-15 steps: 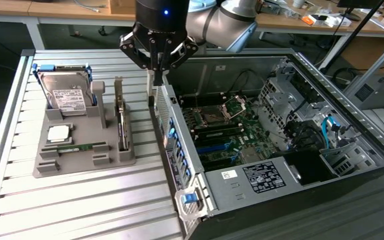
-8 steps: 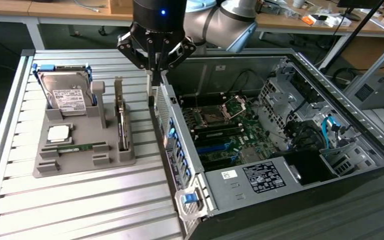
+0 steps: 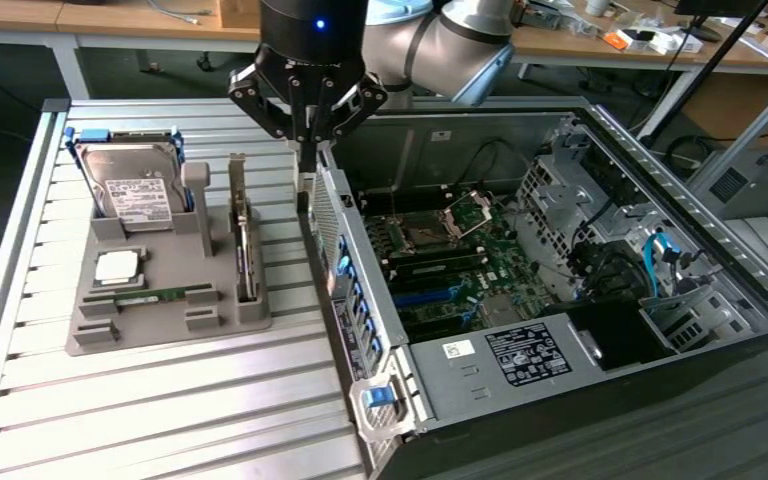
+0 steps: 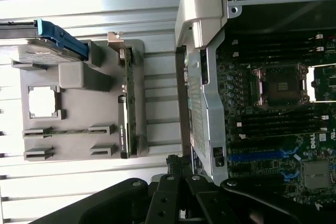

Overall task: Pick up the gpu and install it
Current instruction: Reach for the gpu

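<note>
Slatted table (image 3: 157, 430) underneath, open computer case (image 3: 711, 240) on the exterior view's right, grey holder (image 3: 157, 335) beside it. Gripper (image 3: 307, 160) hangs between the two, fingers pinched together on nothing. The gpu (image 3: 240, 235) stands on edge in the holder's slot, untouched.

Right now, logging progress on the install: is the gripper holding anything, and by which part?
Nothing is held. The gripper is shut and empty by the computer case; the gpu stands on edge in the gray holder.
</note>
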`<state>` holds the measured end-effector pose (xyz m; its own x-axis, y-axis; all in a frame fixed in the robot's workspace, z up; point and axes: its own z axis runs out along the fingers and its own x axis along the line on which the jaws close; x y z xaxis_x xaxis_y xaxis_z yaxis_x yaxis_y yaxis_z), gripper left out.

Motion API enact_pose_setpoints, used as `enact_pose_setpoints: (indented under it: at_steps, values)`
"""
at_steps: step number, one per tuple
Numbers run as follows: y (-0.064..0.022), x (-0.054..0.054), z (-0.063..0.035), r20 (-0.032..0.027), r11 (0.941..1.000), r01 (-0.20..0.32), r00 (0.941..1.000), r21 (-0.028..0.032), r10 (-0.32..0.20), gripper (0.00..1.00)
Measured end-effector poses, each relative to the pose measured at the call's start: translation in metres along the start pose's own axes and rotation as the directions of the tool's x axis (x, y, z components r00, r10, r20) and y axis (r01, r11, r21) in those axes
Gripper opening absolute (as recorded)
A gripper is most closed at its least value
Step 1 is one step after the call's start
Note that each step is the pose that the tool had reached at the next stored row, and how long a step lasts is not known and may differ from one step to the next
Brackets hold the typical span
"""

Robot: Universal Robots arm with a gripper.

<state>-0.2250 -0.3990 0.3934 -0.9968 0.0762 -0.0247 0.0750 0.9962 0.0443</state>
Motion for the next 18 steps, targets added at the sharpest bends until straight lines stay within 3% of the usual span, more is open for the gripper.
enact_pose_setpoints:
  at_steps: [18]
  values:
    - [-0.0004,0.0057,-0.0001,0.0001,1.0000,0.000,1.0000,-0.0001,0.000,0.11]
